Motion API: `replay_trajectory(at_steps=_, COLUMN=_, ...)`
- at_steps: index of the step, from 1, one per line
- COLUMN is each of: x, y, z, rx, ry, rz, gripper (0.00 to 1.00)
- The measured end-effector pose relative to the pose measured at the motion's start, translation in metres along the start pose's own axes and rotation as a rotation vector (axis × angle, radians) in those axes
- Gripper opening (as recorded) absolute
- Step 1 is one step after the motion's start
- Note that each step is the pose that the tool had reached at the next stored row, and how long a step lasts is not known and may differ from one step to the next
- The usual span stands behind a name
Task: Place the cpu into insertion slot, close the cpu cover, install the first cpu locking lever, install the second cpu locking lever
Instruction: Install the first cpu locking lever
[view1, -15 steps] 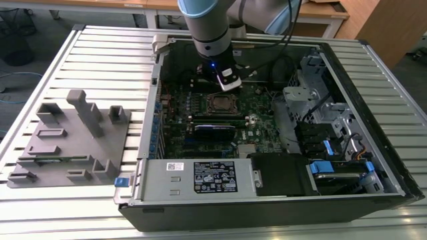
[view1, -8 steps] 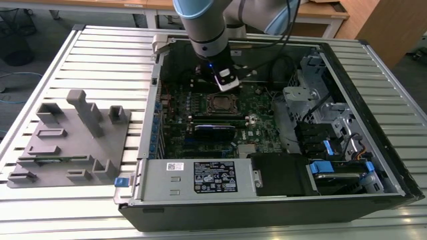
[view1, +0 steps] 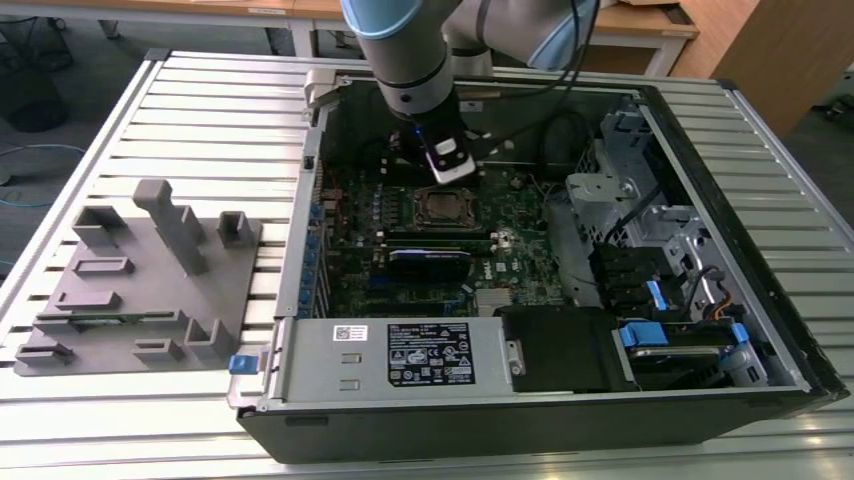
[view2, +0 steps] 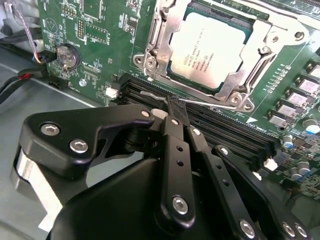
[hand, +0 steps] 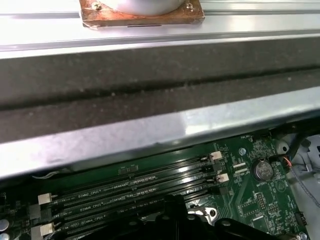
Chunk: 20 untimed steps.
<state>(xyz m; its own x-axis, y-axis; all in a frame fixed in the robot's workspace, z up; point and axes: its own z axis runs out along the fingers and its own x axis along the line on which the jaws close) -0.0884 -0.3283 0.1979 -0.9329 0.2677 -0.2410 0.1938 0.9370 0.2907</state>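
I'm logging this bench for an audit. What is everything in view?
table: one, pale slatted, under everything
computer case: one, black, open on the table
fixture tray: one, grey, exterior view's left of the case
motherboard: one, green, inside the case
cpu: one, grey, on the motherboard
cpu cover: one, dull metal, framing the cpu
locking levers: two, silver, beside the cpu cover
memory slots: several, black, beside the cpu cover
arm: one, grey-blue, reaching into the case
claw: one, black, shut, at a locking lever
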Motion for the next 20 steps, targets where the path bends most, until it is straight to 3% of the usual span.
replay_trajectory(at_steps=4, x=0.0003, y=0.0005, z=0.0006, rx=0.0058, ry=-0.0072, rz=0.023, gripper=0.11)
replay_trajectory(at_steps=20, x=0.0032, y=0.0026, z=0.0007, rx=0.0073, ry=-0.0117, rz=0.030, gripper=0.11)
